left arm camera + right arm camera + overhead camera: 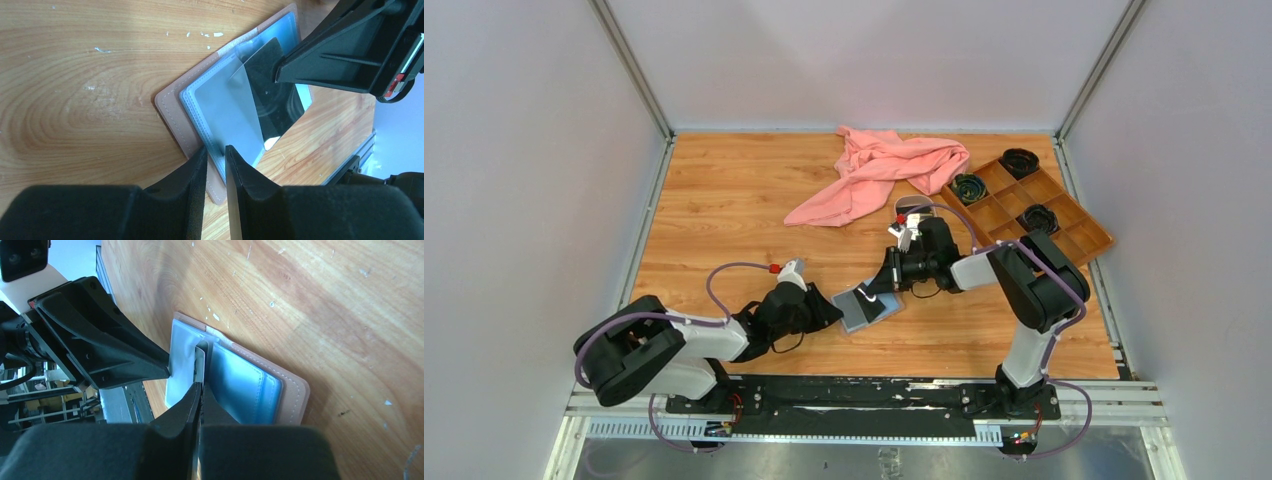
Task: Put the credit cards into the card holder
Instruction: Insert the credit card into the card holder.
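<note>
The card holder (172,107) lies open on the wooden table (724,200), near its front edge and between the two grippers. Its pinkish-tan cover is underneath and its grey-blue sleeves face up. A dark credit card (275,102) stands tilted over the sleeves, and one lifted clear sleeve (242,105) overlaps its left part. A pale corner of the card pokes past the holder's edge.

The right gripper (200,388) has its fingers pressed together on the card, which shows edge-on between them in the right wrist view. The left gripper (215,152) has only a narrow gap between its fingers, and they pinch the holder's near edge, sleeves included.

The table is light wood with strong grain and a few white flecks. Pale walls and metal corner posts enclose it.

At the back lies a crumpled pink cloth (879,170). To its right a brown compartment tray (1084,235) holds three dark round pieces (969,187).

The left arm lies low along the table, reaching right from its base. The right arm has its elbow raised, and its forearm slopes down and left to the holder.
</note>
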You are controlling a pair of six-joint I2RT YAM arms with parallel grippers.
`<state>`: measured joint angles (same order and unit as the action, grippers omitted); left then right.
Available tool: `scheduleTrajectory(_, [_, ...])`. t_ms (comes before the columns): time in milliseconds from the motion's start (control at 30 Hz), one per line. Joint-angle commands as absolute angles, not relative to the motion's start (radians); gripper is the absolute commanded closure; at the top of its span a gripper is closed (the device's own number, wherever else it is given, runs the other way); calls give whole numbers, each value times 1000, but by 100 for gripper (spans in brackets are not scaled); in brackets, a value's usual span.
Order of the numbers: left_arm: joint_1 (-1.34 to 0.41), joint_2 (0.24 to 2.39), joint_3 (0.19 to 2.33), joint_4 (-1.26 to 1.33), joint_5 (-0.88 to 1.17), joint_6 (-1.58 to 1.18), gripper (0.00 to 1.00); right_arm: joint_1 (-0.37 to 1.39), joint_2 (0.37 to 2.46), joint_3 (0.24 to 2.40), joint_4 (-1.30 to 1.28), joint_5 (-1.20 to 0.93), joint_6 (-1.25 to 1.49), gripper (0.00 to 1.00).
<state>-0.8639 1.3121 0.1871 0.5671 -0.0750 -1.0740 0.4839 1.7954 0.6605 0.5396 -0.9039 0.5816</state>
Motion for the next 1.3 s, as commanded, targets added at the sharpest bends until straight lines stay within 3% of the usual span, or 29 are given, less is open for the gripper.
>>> scheduleTrajectory(0, [-861, 1351, 187, 517, -82, -1071, 75, 480, 1779, 646, 506, -838, 552, 100])
scheduleTrajectory(1267, [-861, 1412, 204, 517, -94, -1065, 76, 454, 1730, 603, 492, -767, 528, 100])
